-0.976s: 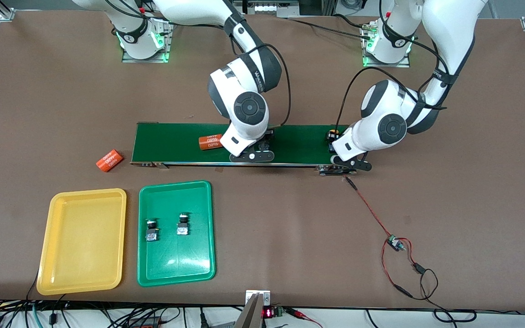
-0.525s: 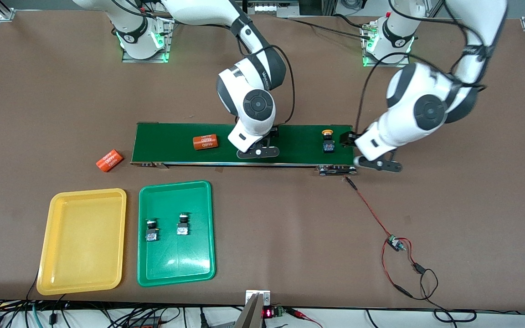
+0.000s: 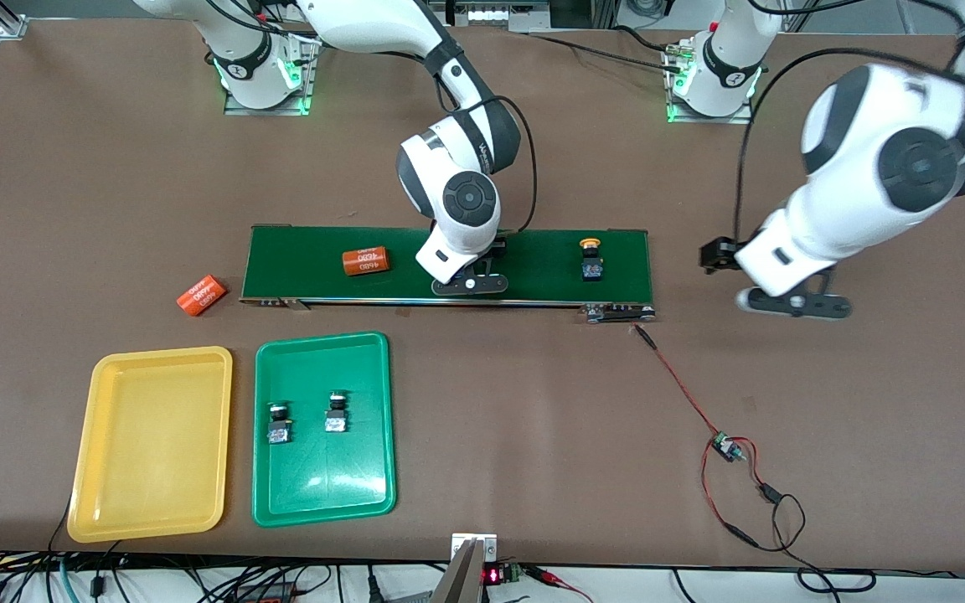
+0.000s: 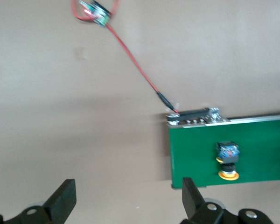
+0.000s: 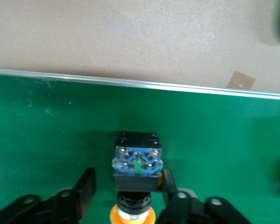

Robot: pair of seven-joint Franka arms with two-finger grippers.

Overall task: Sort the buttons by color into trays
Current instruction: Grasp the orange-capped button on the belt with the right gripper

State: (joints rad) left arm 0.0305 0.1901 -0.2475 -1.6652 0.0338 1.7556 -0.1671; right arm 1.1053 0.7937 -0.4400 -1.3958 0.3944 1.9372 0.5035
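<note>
Right wrist view: yellow-capped button (image 5: 136,161) on belt (image 5: 46,121), between open right gripper (image 5: 127,182) fingers, gap at one side, long axis parallel to fingers, cap toward palm; left gripper (image 4: 128,196) open, waiting off belt end, second button (image 4: 227,154) near that end.

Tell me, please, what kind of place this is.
Probably a robotics lab or test bench, not a real factory. Two robot arms are bolted to a brown table, a short green conveyor belt lies on it, and loose wiring with a small circuit board sits in the open.
</note>
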